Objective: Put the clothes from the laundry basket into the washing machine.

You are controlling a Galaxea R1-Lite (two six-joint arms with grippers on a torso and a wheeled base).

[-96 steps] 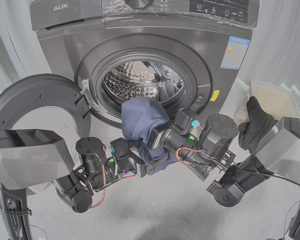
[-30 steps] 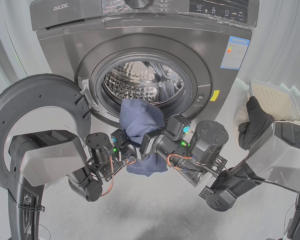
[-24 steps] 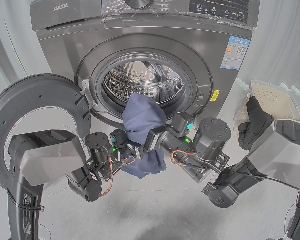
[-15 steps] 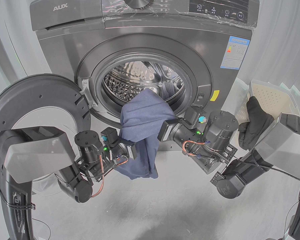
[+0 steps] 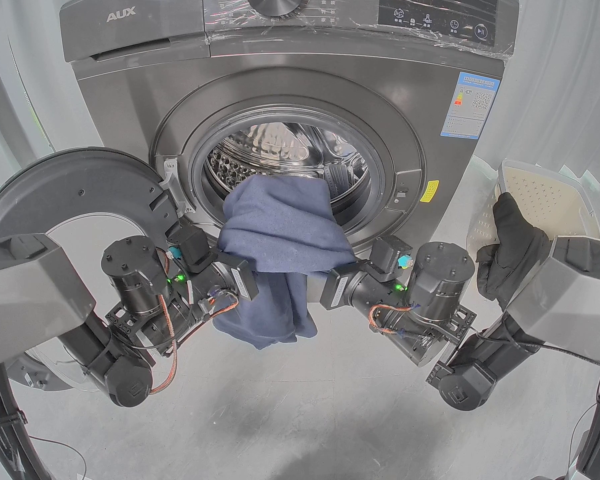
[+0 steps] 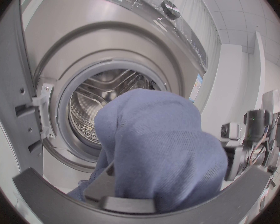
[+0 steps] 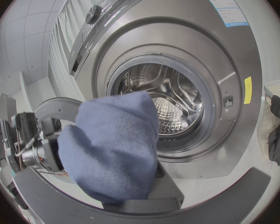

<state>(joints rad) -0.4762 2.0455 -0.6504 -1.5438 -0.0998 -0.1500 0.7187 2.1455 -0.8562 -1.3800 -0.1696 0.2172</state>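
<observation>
Both arms have spread, stretching the blue cloth (image 5: 283, 225) across the mouth of the washing machine (image 5: 407, 101), lower end hanging free. Open door (image 5: 67, 188) stands left; laundry basket (image 5: 553, 201) with a black garment (image 5: 513, 248) right. Cloth is held by left gripper (image 6: 124, 199) and right gripper (image 7: 149, 199).

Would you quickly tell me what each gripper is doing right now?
Left gripper: closed, holding the blue garment.
Right gripper: closed, holding the same garment.
</observation>
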